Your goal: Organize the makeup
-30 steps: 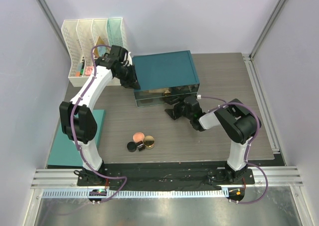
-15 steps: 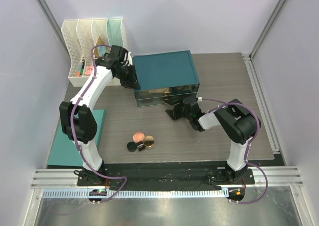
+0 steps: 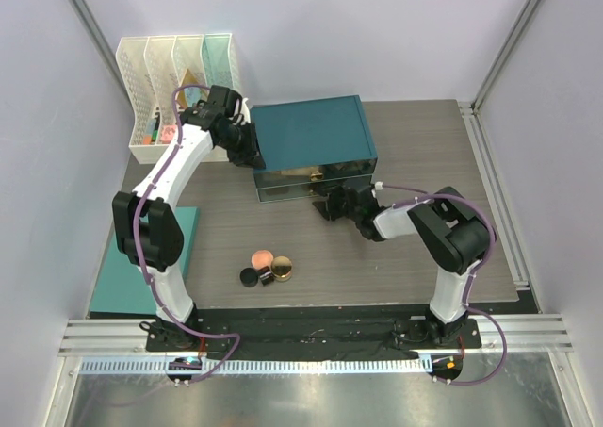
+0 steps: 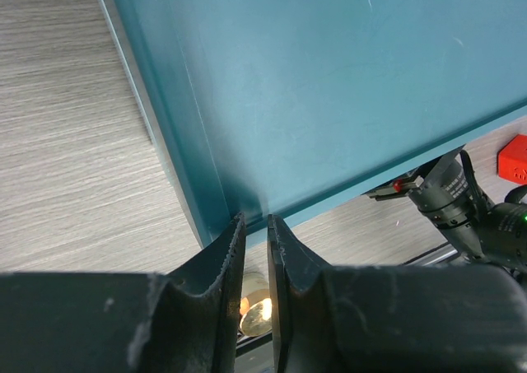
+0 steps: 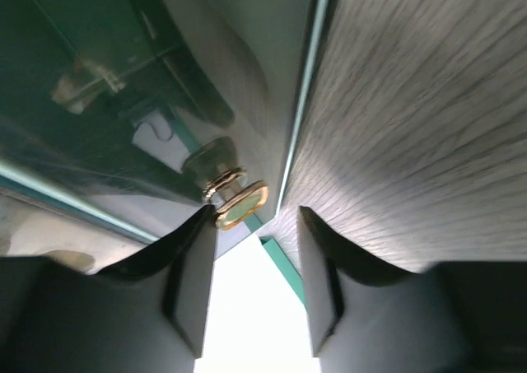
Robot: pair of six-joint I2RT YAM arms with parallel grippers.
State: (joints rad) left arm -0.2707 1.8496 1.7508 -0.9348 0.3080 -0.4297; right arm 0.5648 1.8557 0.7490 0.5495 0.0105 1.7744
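Makeup [image 3: 267, 269] is found clustered on the table [image 3: 424, 248] near the front: pink compact [image 3: 261, 257], black jar [image 3: 249, 276] and gold-rimmed compact [image 3: 282, 270], all well apart from both arms. The right gripper [image 5: 255, 216] is closing, about half open, at the glass front of the teal box [image 3: 316, 135], a gold knob [image 5: 235, 198] just beside one finger. The left gripper [image 4: 255, 225] fingers are nearly pressed together at the box's left corner; whether its edge is pinched can't be told.

Tally: three round makeup pots [image 3: 261, 257] behind my right pincer [image 5: 257, 225]; one teal case [image 3: 316, 135] ahead of it; one red cube [image 4: 515, 157].
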